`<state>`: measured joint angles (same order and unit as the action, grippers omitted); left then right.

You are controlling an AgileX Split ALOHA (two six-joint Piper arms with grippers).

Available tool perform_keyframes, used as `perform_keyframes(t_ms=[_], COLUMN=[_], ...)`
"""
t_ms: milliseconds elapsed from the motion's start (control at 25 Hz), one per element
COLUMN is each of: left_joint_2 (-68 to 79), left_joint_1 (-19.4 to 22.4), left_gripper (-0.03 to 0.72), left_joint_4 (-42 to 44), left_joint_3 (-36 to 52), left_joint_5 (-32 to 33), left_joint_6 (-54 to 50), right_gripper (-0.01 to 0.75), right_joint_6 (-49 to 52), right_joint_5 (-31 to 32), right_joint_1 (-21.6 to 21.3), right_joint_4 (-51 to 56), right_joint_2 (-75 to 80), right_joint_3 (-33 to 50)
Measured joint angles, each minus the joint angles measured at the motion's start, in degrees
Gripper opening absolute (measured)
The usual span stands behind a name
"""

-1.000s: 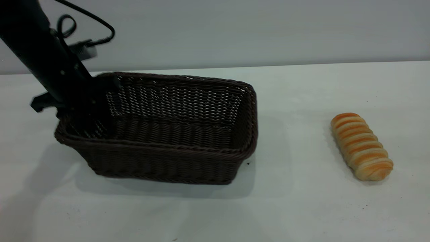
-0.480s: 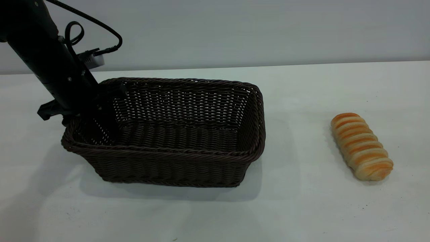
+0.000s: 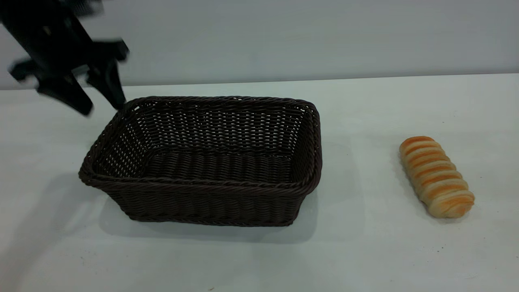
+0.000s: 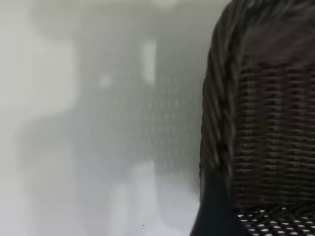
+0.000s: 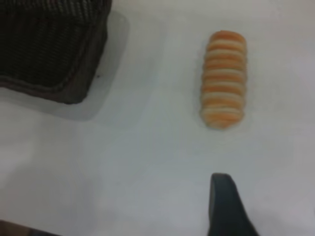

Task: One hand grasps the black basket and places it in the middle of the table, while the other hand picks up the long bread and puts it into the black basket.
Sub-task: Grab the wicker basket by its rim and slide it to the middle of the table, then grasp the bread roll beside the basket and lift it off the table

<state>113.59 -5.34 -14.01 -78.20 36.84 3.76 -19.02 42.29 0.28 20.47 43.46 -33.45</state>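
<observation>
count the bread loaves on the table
1. The small oblong golden-orange striped loaf lies on the white tabletop, apart from the dark woven wicker basket, to its right in the exterior view. The basket is empty.

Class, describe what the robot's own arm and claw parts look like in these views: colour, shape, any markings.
The left claw is matte black with two pointed, tapering fingers and no visible markings. Of the right claw, only one dark, blunt-tipped finger shows.

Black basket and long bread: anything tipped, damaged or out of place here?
Nothing stands out. The black basket sits flat and empty on the table, its weave intact. The long bread lies whole to its right, apart from it. The left hand is open above the basket's left end, touching nothing.
</observation>
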Motion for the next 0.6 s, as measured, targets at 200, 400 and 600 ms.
perform_keyframes(t_ms=[200, 400, 600], left_joint_2=[-8.31, -14.72, -19.05], left_joint_1=[0.0, 0.0, 0.0], left_gripper=[0.568, 0.568, 0.568], left_joint_4=[0.95, 1.0, 1.02], left_joint_3=[0.0, 0.0, 0.0], left_joint_5=[0.87, 3.28, 5.65], left_joint_6=[-1.4, -1.24, -0.59], right_gripper=[0.384, 0.383, 0.383], right_joint_6=[-15.62, -28.22, -32.08], right_joint_5=[-1.77, -5.86, -11.49], right_joint_1=[0.0, 0.0, 0.0], right_joint_4=[17.09, 29.8, 31.98], right_joint_2=[8.49, 23.79, 40.43], right_joint_3=[-0.78, -5.66, -12.84])
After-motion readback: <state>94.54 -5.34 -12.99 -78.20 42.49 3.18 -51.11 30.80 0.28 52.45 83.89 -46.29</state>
